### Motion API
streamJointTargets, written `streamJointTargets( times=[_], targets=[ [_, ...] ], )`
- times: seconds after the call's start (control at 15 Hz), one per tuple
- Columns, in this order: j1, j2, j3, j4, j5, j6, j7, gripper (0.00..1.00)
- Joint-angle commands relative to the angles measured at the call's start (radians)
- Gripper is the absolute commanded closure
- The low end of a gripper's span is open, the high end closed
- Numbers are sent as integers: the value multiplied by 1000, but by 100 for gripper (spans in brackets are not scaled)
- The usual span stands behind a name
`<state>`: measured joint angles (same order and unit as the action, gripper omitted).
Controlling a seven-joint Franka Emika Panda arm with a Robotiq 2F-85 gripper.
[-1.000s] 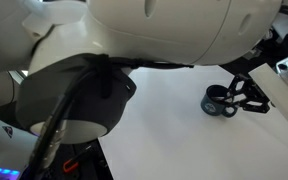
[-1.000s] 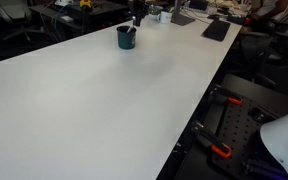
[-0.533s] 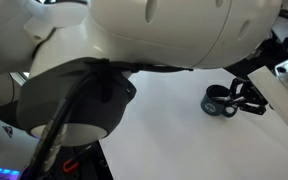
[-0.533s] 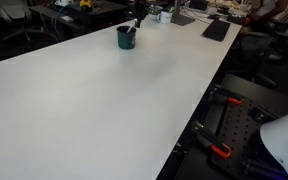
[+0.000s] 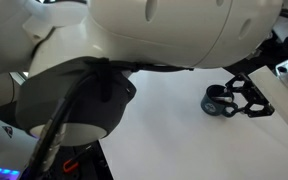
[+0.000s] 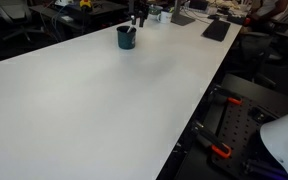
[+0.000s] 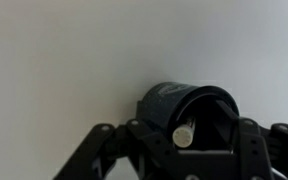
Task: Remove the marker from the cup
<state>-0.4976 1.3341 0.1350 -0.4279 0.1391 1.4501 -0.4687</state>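
The cup (image 7: 174, 105) is a dark mug lying large in the wrist view, its mouth toward the camera. The marker (image 7: 184, 135) leans inside it, pale end pointing at the lens. My gripper (image 7: 192, 140) is open, its fingers spread on either side of the marker without touching it. In an exterior view the gripper (image 5: 232, 100) sits right beside the cup (image 5: 214, 102) with its jaws splayed. In the far exterior view the cup (image 6: 126, 38) stands near the table's far end, the marker (image 6: 131, 30) sticking out and the gripper (image 6: 137, 16) above it.
The white table (image 6: 104, 100) stretches wide in front of the cup. A dark keyboard (image 6: 216, 30) and clutter lie at the far end. The table's edge runs along the right (image 6: 199, 110). The robot's own body (image 5: 134, 40) blocks much of an exterior view.
The jaws have spread apart at the cup; half a second ago they stood narrower. The cup and the marker in it have not moved.
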Motion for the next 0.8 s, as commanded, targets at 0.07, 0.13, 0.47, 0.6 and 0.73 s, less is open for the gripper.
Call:
streamJointTargets(
  times=[0.07,0.13,0.47,0.6,0.73],
  targets=[
    [1,-32,-2,-20,-8,27,-7,0],
    [1,-33,-3,-19,-8,36,-4,0],
    [1,-37,0,-22,-7,69,-7,0],
    [0,-37,1,-24,-5,78,-6,0],
    [0,-36,2,-26,-4,82,-7,0]
  ],
)
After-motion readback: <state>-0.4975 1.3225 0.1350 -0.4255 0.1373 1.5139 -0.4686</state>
